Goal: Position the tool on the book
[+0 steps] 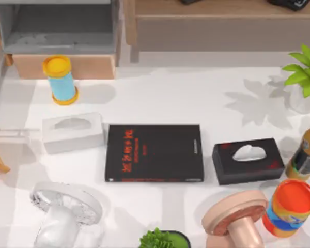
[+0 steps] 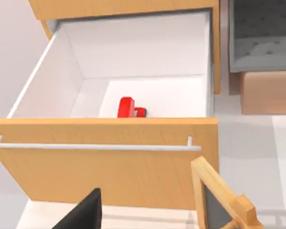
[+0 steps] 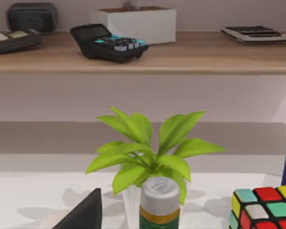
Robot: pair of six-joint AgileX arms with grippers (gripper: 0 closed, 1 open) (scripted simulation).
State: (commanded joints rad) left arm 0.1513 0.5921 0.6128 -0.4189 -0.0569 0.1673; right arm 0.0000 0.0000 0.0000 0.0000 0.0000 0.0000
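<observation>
Tool (image 2: 130, 107): small, red, glossy, lying loose at the front of the open drawer (image 2: 133, 95), nothing pinching it.
Book (image 1: 154, 153): flat black slab, red lettering, mid-table, bare.
Grippers: finger spread cannot be told.
Risk: deep white walls and the wooden drawer front crowd the reach; a narrow, slick tool may slip or skid.

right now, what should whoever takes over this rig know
Grippers: a dark fingertip edges the left wrist view and another the right wrist view; neither holds anything that I can see.
Red tool: lying inside the open wooden drawer, near its front panel.
Black book: flat at mid table between the white tissue box and the black tissue box, nothing on it.
Done: drawer open. Left: pick the tool, place it on the book.
</observation>
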